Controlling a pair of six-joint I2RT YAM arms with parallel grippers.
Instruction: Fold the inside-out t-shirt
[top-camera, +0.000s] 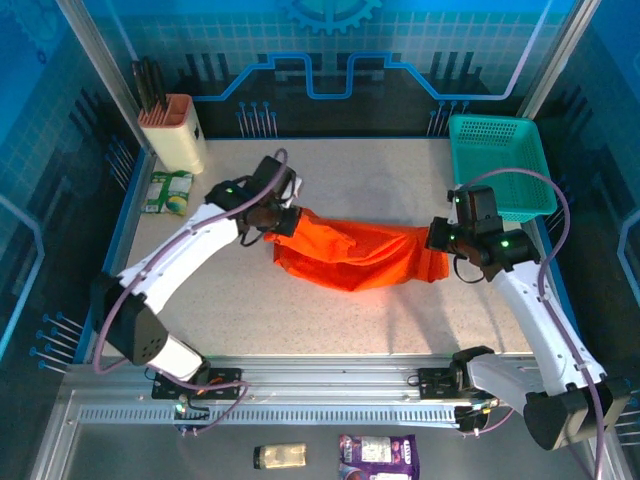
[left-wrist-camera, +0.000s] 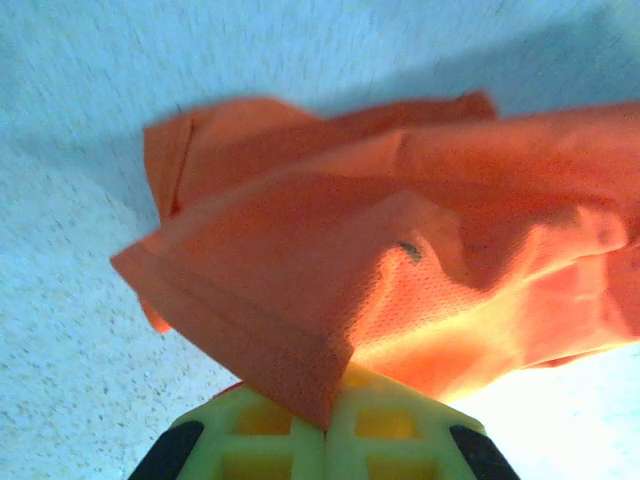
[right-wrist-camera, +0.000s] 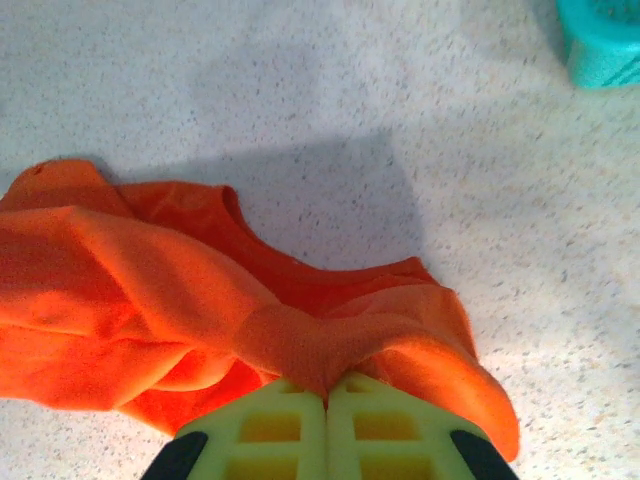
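The inside-out t-shirt (top-camera: 355, 255) is bright orange and hangs stretched in a rumpled band between my two grippers over the middle of the table. My left gripper (top-camera: 281, 222) is shut on its left end; in the left wrist view a hemmed corner of the t-shirt (left-wrist-camera: 300, 340) is pinched between the yellow-green fingers (left-wrist-camera: 265, 430). My right gripper (top-camera: 438, 240) is shut on the right end, where a bunched fold of the t-shirt (right-wrist-camera: 300, 345) is clamped between its fingers (right-wrist-camera: 385, 430).
A teal mesh basket (top-camera: 497, 165) stands at the back right, close behind my right arm. A knife block (top-camera: 172, 128) and a green packet (top-camera: 168, 192) sit at the back left. Bare speckled table (top-camera: 330, 320) lies in front of the shirt.
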